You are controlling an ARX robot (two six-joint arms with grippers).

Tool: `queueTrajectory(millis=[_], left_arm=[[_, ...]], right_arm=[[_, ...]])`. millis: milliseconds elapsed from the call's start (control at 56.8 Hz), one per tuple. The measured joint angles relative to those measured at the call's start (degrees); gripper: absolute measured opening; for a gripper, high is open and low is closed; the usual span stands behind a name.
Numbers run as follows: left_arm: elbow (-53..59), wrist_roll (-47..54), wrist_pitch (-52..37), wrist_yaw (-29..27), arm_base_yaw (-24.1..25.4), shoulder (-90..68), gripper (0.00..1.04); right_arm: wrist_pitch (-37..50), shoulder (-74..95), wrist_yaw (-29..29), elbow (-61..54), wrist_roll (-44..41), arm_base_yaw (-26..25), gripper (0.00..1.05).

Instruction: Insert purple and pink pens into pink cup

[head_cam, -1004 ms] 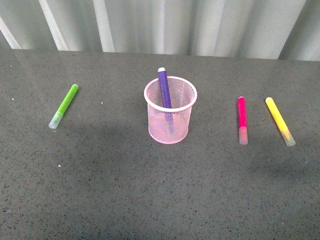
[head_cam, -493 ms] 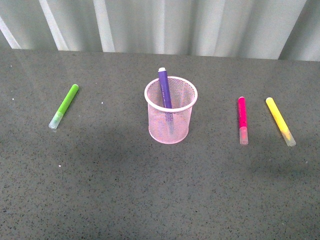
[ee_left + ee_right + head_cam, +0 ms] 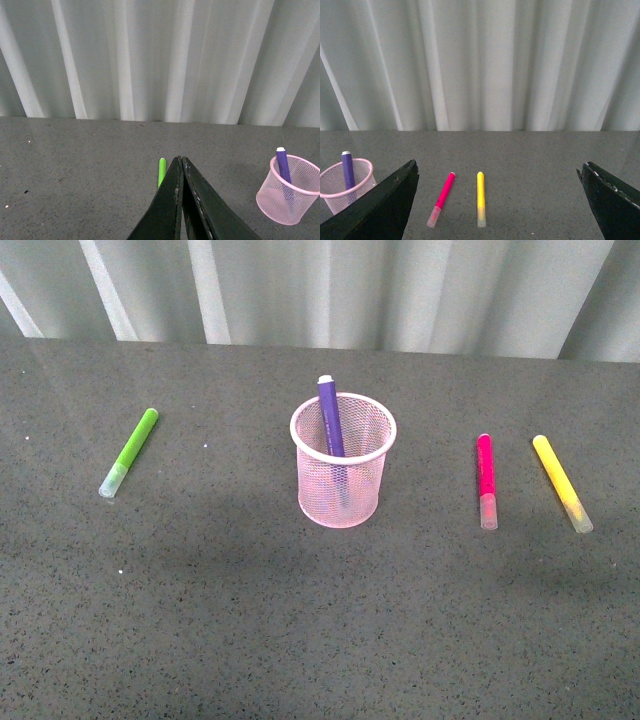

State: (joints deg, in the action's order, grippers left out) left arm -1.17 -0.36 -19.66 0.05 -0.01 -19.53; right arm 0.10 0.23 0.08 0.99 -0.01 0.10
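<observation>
The pink mesh cup [image 3: 342, 475] stands at the table's middle with the purple pen [image 3: 329, 415] upright inside it, leaning on the far rim. The pink pen [image 3: 486, 480] lies flat to the cup's right, clear cap toward me. Neither arm shows in the front view. My left gripper [image 3: 180, 160] is shut and empty; its view shows the cup [image 3: 290, 190] and purple pen [image 3: 283, 165] off to one side. My right gripper [image 3: 497, 167] is open wide and empty, held above the table; the pink pen [image 3: 442, 197] lies beyond it, between the jaws' spread.
A lime-green marker [image 3: 129, 451] lies at the table's left and shows by the left fingers [image 3: 161, 172]. A yellow marker [image 3: 561, 483] lies right of the pink pen, also in the right wrist view [image 3: 480, 197]. A grey curtain [image 3: 320, 290] hangs behind the table.
The front view has shifted very slightly; the pens and cup lie as before. No arm has entered it.
</observation>
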Motion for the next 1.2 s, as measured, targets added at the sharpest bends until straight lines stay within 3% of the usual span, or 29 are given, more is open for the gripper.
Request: queueTrajectory(millis=[546, 652, 969, 1198], left_arm=[[-0.02, 0.0, 9.79, 0.0, 0.0, 9.86, 0.04], [-0.02, 0.04, 19.19, -0.07, 0.0, 17.99, 0.04], [-0.02, 0.04, 19.54, -0.04, 0.0, 19.28, 0.04], [-0.02, 0.09, 19.54, -0.07, 0.0, 19.28, 0.46]], right_arm=[[0.0, 0.0, 0.0, 0.0, 0.0, 0.0, 0.98], [0.0, 0.0, 0.02, 0.0, 0.0, 0.0, 0.98], [0.0, 0.0, 0.0, 0.0, 0.0, 0.0, 0.98], [0.0, 0.0, 0.0, 0.0, 0.0, 0.0, 0.98]])
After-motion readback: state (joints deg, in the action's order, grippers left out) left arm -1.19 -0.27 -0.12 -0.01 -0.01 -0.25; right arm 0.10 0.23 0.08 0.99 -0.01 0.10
